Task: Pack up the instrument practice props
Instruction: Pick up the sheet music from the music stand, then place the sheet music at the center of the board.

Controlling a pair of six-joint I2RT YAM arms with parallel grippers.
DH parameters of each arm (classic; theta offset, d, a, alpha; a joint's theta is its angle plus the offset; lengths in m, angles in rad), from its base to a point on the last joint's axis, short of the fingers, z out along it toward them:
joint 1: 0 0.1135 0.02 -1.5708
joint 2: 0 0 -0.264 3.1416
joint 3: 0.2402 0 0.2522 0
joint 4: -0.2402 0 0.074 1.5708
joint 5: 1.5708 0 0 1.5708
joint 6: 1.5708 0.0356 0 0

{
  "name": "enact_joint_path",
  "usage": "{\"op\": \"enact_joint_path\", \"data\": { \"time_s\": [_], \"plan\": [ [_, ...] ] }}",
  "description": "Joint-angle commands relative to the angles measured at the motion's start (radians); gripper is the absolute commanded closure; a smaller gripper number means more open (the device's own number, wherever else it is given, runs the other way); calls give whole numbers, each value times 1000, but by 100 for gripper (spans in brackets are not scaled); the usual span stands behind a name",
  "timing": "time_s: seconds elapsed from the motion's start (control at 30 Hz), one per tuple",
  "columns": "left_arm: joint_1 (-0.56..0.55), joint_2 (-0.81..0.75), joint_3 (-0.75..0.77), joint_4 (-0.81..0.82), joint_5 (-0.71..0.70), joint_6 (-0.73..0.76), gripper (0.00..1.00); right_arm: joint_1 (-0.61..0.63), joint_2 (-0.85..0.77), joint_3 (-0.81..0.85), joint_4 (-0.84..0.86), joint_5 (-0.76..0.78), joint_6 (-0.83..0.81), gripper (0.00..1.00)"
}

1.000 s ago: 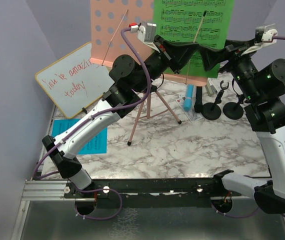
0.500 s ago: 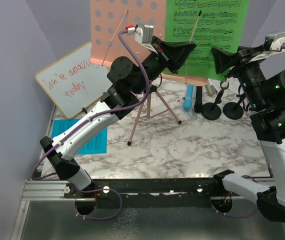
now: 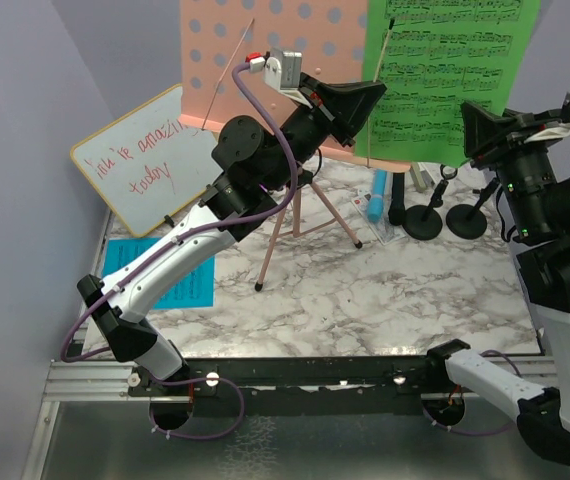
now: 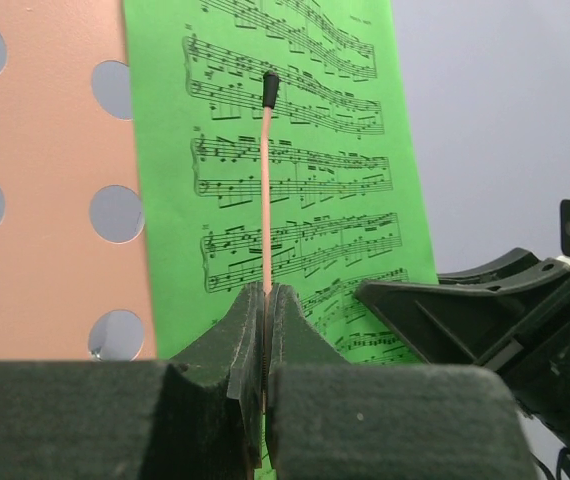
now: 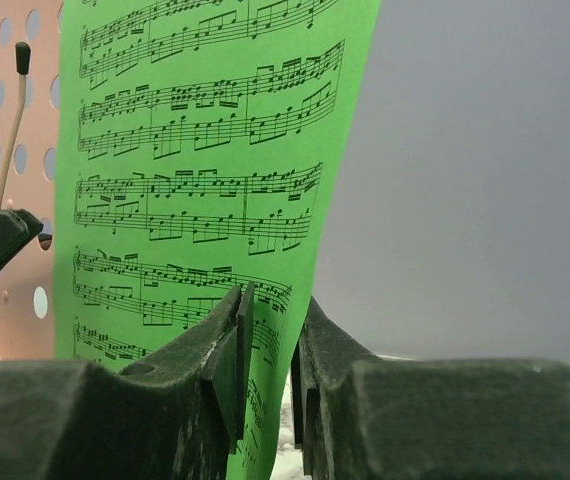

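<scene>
1. Right gripper [image 5: 273, 322] is squeezed down to a narrow slit on the lower edge of the green music sheet [image 5: 205, 150]. The paper runs straight up between the pads. There's a hair of daylight on one side, so I'd call it a light pinch, not a hard clamp.
2. Left gripper [image 4: 265, 305] is closed all the way on the thin pink retaining wire [image 4: 266, 190] with the black tip, the bit that pins pages to the tray. My guess is it's holding the wire away so the page can slide out sideways without snagging.
3. The sheet is up in the air at the back right, tilted, and mostly past the right side of the pink tripod music holder [image 3: 265, 40]. The wire crosses in front of its left edge. I can't tell if its bottom edge is touching the ledge.
4. Everything else sits on the marble table [image 3: 365, 300].
   - The blue music sheet [image 3: 190, 285] lies flat on the left, partly under the left arm.
   - The blue microphone [image 3: 378, 190] and black microphone [image 3: 397, 200] are side by side to the right of the tripod legs.
   - The black mic holders [image 3: 423, 222] are just right of them.
   - A whiteboard [image 3: 145, 160] leans at the back left.
5. Looks like early days to me, since nothing seems packed and no box is in view. The risk is floppy paper held by one edge, which could crease or slip out.
</scene>
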Motion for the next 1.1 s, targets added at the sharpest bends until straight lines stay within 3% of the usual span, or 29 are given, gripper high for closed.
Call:
{"op": "enact_joint_path", "data": {
  "time_s": [0.0,0.17,0.33,0.53,0.9,1.07],
  "plan": [
    [4,-18,-21,-7,-79,41,100,-3,-43,-15,-43,60,-2,76],
    [5,-12,-27,-7,-105,48,100,-4,-95,-37,-47,109,5,86],
    [4,-4,-31,-9,-128,58,99,-4,-150,-54,-54,149,12,89],
    [5,1,-37,-10,-144,62,91,-3,-215,-84,-74,237,27,92],
    [5,-34,-68,-19,-165,63,58,-3,-317,-161,-167,326,92,94],
    [4,-88,-104,-23,-154,72,35,-3,-347,-193,-215,333,141,95]
  ]
}}
